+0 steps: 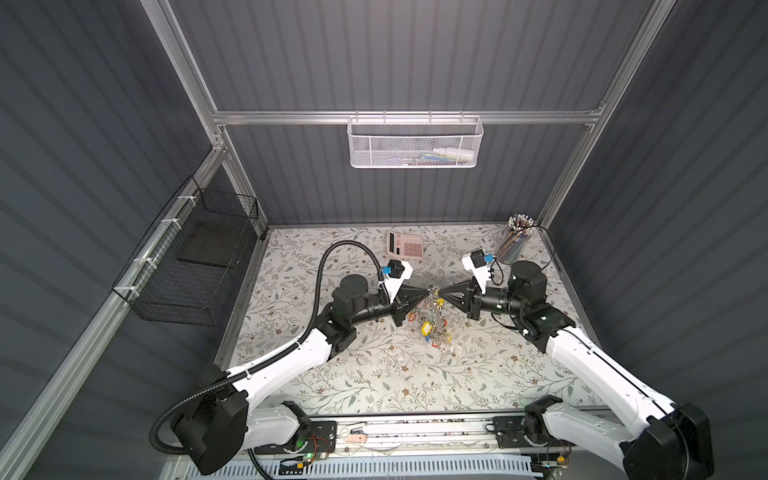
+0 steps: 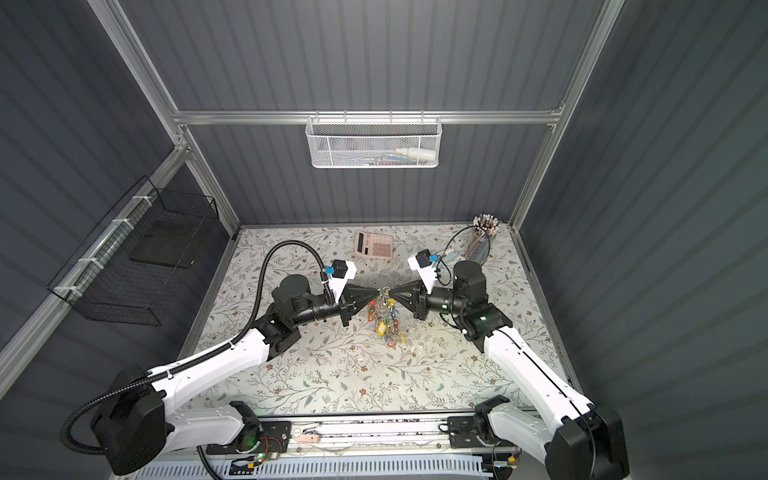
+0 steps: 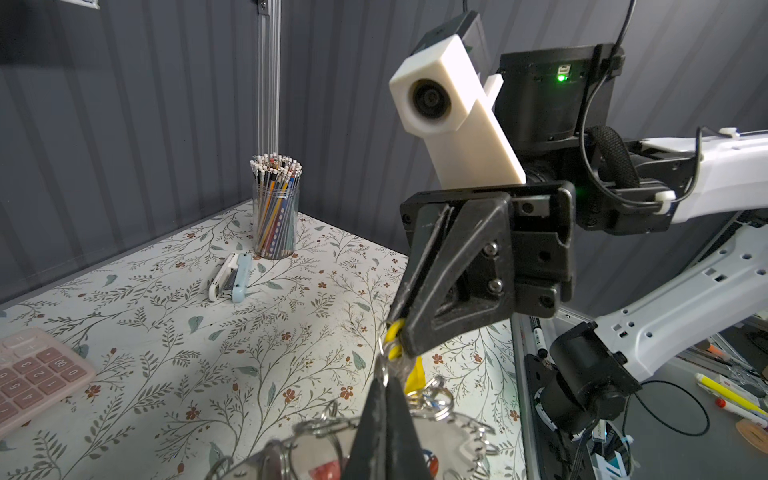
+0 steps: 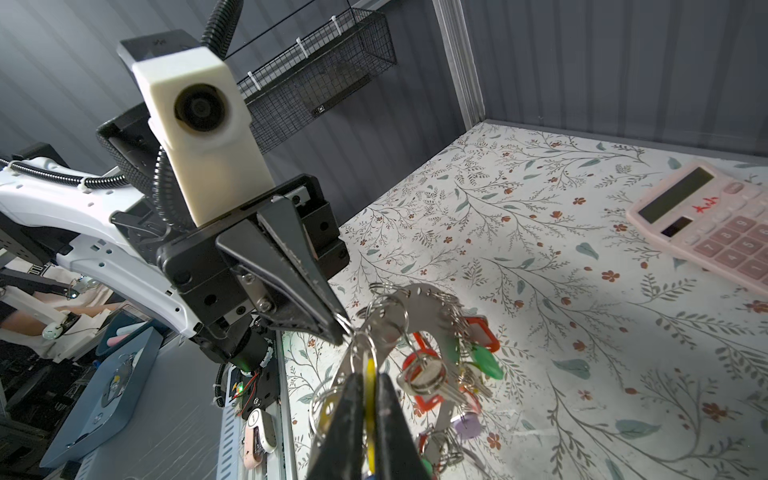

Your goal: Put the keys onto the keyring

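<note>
Two robot arms meet tip to tip above a flowered table, with a bunch of keys hanging just below the point where they meet. The left gripper [image 4: 337,326] is fully closed, its fingertips pinching a thin split ring [image 4: 345,321] at the top of the bunch. The right gripper [image 3: 400,334] is closed almost as far, its fingers [image 4: 353,419] clamped on the flat sides of the loose key's yellow tag [image 4: 370,390], which sits edge-on between them. The keyring [image 4: 415,297], a broad flat silver hoop, hangs just beyond and below both sets of fingertips, crowded with red, green and purple tags. It cannot be told whether its lowest keys touch the table. The step in hand looks like feeding the yellow key's ring onto the keyring. To do it well, the left pinch should serve as a steady anchor while the right makes only small, slow turns of the tag, so that the wire slides round rather than springing free. The tips are nearly touching, so there is little room. A hard pull could set the heavy bunch swinging or slip the thin wire out of the left fingers.
</note>
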`<state>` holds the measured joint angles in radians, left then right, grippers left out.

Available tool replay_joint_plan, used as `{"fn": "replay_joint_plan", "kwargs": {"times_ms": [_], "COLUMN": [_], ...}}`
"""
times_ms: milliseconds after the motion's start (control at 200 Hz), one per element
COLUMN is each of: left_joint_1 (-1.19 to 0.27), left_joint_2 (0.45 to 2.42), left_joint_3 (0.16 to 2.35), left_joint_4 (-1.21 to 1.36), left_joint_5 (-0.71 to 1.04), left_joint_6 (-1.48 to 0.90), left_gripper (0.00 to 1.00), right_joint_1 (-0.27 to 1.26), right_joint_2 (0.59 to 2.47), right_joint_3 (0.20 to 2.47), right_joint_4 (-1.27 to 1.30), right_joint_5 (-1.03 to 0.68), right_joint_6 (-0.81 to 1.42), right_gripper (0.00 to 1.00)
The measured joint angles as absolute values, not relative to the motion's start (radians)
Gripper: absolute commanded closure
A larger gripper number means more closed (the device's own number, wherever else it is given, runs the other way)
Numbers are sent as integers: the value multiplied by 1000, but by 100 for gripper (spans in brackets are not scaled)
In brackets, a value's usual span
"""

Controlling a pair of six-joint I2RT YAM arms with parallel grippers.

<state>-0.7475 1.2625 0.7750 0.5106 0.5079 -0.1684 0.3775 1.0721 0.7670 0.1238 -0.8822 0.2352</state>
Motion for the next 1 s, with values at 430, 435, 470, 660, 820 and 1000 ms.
{"fn": "replay_joint_plan", "kwargs": {"times_ms": [430, 435, 470, 660, 820, 1000], "left_joint_1": [-744, -744, -746, -746, -746, -746], "left_joint_2": [1262, 1262, 1262, 1242, 1221, 1212], "left_joint_3": [775, 775, 775, 775, 775, 786], "left_joint_4": [519, 518, 517, 482, 424, 364], "left_joint_5": [512, 512, 511, 492, 473, 474], "left_joint_6": [-177, -177, -176, -149, -114, -88], "left_gripper": [100, 100, 100, 100, 100, 100], "right_joint_1": [404, 404, 405, 406, 408, 401], "right_joint_2": [1156, 1156, 1156, 1139, 1102, 1073], "right_joint_3": [795, 795, 795, 791, 785, 785], "right_joint_4": [118, 118, 117, 113, 89, 81], "right_joint_5": [-875, -874, -870, -836, -789, -730], "right_joint_6": [234, 234, 234, 223, 208, 201], "right_gripper": [91, 91, 91, 90, 87, 86]}}
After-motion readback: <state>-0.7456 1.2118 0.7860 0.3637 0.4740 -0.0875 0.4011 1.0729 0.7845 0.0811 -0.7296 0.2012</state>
